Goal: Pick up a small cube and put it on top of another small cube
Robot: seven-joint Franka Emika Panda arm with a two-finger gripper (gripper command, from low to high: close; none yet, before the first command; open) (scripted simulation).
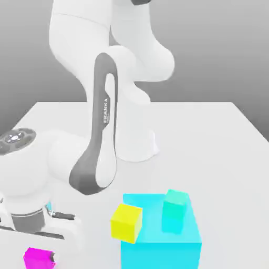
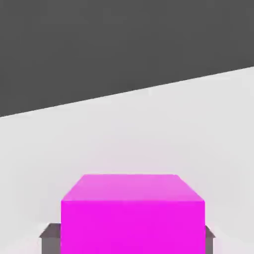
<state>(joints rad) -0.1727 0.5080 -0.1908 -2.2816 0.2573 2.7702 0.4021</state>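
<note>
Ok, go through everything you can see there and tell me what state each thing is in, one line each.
magenta cube: on the table, between the gripper's fingers, not lifted.
gripper: down at the table, closed around the magenta cube.
yellow cube: resting on the large cyan block.
green cube: sitting on the large cyan block.

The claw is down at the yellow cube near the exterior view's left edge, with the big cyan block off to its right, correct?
Not quite: the cube at the claw is magenta, not yellow. The exterior view shows the magenta cube under the hand, and the hand view shows it up close. The big cyan block does sit to its right.
</note>
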